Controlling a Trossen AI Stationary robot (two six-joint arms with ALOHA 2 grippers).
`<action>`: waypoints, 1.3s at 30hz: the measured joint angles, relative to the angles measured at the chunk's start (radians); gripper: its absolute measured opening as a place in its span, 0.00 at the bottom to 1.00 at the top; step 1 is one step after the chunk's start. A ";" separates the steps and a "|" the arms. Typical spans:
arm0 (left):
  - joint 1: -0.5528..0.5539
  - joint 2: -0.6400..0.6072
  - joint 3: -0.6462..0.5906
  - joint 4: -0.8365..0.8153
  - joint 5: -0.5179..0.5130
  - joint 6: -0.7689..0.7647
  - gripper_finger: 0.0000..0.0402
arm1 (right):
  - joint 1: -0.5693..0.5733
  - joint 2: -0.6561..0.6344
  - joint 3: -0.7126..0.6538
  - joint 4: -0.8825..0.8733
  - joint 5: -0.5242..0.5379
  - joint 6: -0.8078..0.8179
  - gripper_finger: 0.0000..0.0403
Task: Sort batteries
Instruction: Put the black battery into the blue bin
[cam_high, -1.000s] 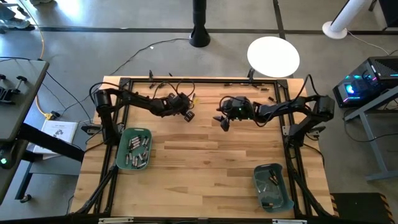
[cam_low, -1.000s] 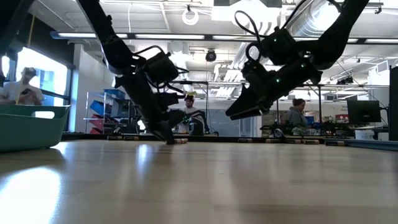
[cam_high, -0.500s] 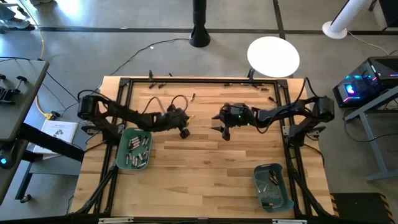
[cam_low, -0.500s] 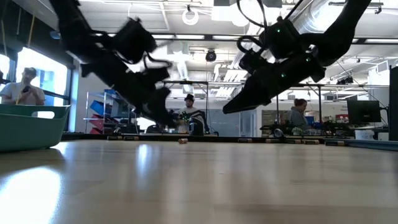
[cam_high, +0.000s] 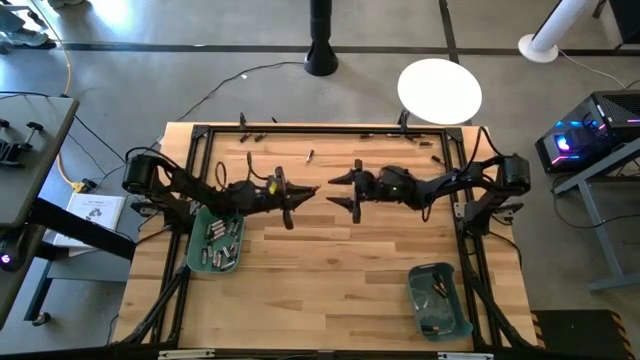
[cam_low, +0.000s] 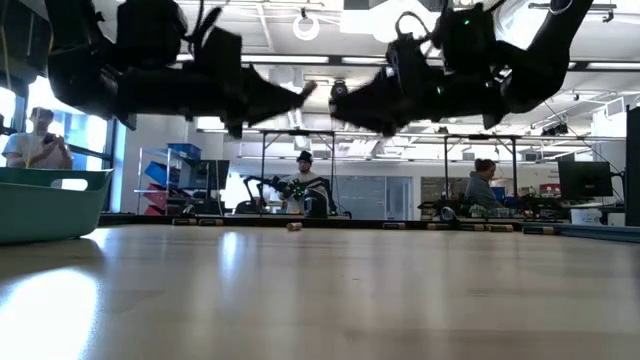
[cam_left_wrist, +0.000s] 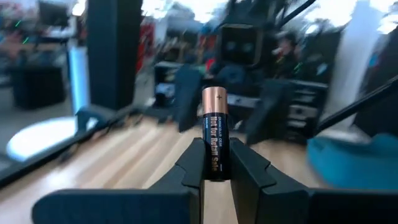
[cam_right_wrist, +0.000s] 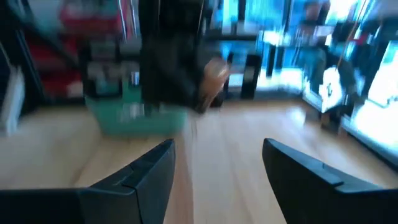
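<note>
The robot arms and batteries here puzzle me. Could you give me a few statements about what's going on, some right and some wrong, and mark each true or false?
1. The left gripper holds a battery. True.
2. The right gripper grips a battery too. False: its fingers are open and empty.
3. Both teal bins are empty. False: the left bin and the right bin both hold batteries.
4. The two grippers face each other above the table. True.

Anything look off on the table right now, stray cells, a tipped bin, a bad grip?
Nothing spilled or tipped. Both teal bins sit upright. A few loose batteries lie unsorted along the far edge. The left hand grips one battery squarely, raised over the table; the right hand faces it, open and empty.
</note>
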 joint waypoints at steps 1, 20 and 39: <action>0.000 0.000 0.004 0.024 0.020 0.006 0.08 | 0.000 0.000 0.000 0.047 0.000 0.009 0.59; 0.000 0.000 0.047 0.052 0.108 0.054 0.08 | -0.009 0.001 0.166 -0.024 -0.243 0.001 0.44; 0.001 0.000 0.047 0.049 0.116 0.045 0.14 | -0.009 0.001 0.179 -0.081 -0.230 -0.010 0.07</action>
